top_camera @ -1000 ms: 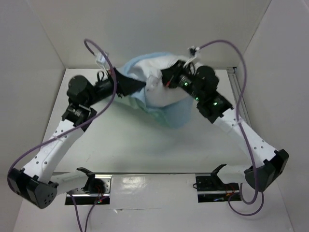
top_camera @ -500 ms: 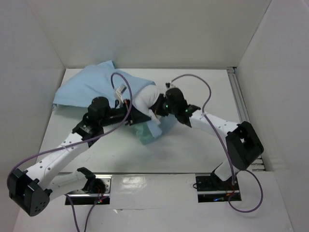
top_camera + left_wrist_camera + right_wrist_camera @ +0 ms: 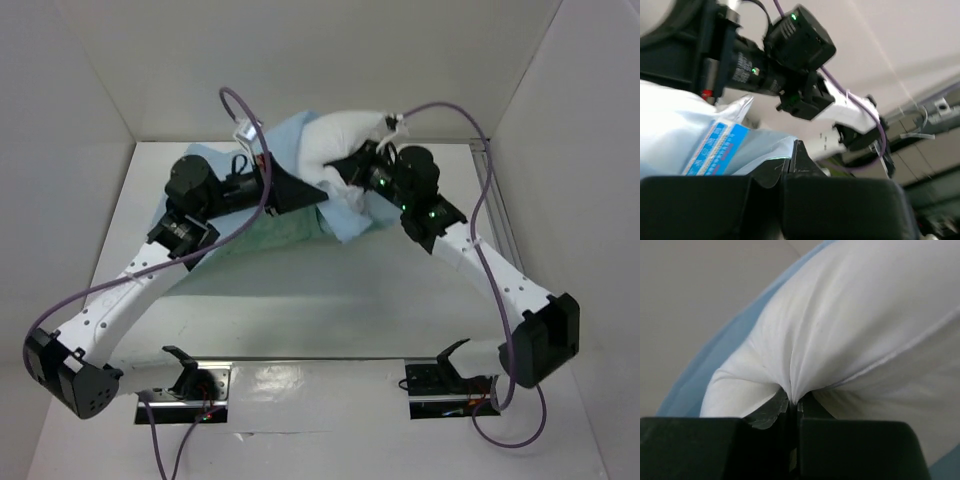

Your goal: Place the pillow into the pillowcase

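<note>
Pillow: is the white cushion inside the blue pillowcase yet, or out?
Not fully: the plump white pillow bulges bare beside the pale blue cloth pillowcase, pinched by the right gripper.

left gripper (image 3: pixel 312 196): fingers closed | right gripper (image 3: pixel 338 172): fingers closed | both arms stretched forward, wrists angled inward

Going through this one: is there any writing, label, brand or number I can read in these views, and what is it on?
Blue-and-white label at the edge of the pillow, left wrist view: rows of print, too blurred to read.
Pale marks on the right arm's black wrist housing: too blurred to read.
Nothing else in any view carries legible text.
</note>
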You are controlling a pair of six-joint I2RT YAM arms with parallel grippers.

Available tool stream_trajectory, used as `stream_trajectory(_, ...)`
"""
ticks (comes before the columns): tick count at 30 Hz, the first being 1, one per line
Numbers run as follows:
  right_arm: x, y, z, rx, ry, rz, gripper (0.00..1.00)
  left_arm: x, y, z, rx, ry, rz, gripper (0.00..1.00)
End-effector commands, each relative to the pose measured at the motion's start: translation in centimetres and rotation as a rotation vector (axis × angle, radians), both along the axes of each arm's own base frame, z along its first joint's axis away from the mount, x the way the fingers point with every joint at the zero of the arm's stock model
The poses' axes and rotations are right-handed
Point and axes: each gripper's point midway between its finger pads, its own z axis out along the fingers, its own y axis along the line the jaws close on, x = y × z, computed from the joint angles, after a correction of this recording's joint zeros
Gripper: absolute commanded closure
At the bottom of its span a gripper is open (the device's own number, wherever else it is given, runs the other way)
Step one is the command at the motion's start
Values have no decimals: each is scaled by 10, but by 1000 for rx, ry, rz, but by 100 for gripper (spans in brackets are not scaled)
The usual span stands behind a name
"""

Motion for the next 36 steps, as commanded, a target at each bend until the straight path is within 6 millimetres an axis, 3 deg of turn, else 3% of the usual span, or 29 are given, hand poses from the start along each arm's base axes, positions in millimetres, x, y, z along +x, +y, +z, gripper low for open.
stream_trajectory(1,-54,15,-167,-76,334,99,100,-33,-18,-42,-31,51,-119,100)
stream_trajectory(4,-101,24,-233,-121,469,167,100,-53,-33,-94,13,164,-191,100)
stream_trajectory(5,-115,18,-267,-165,548,178,100,-67,-40,-98,23,173,-232,100)
stream_trajectory(7,-124,15,-283,-190,583,184,100,-73,-47,-121,88,177,-248,100)
stream_trajectory(10,-128,7,-285,-218,570,167,100,-75,-43,-139,203,187,-238,68)
stream_trajectory(13,-122,5,-271,-238,535,150,100,-73,-34,-139,281,171,-187,7)
stream_trajectory(14,-121,5,-270,-248,526,154,100,-73,-29,-138,348,147,-169,4)
stream_trajectory(16,-118,5,-264,-246,518,144,100,-68,-22,-136,426,138,-128,2)
stream_trajectory(19,-120,5,-254,-244,503,156,100,-57,-5,-125,540,80,-27,10)
stream_trajectory(20,-121,4,-253,-244,503,156,100,-52,-2,-124,573,41,-9,26)
stream_trajectory(21,-119,3,-247,-240,492,147,99,-44,4,-109,581,5,55,41)
stream_trajectory(23,-121,-3,-240,-258,484,129,75,-34,13,-109,631,1,122,72)
stream_trajectory(24,-123,-7,-242,-285,478,127,59,-16,17,-109,665,7,212,84)
stream_trajectory(26,-122,-14,-228,-309,462,102,25,6,24,-120,751,40,290,83)
stream_trajectory(27,-123,-18,-225,-321,458,95,13,19,28,-126,795,65,337,73)
stream_trajectory(28,-125,-24,-217,-338,458,80,10,48,25,-134,865,78,414,54)
stream_trajectory(30,-122,-37,-211,-359,446,9,6,69,27,-154,976,125,472,39)
stream_trajectory(31,-119,-46,-207,-333,470,-37,5,86,29,-145,986,122,549,34)
stream_trajectory(32,-122,-54,-203,-311,486,-48,5,104,23,-172,1062,153,567,31)
stream_trajectory(35,-118,-74,-197,-199,532,-69,5,135,28,-174,1135,172,700,30)
stream_trajectory(36,-117,-77,-196,-168,538,-73,5,147,24,-199,1201,193,708,30)
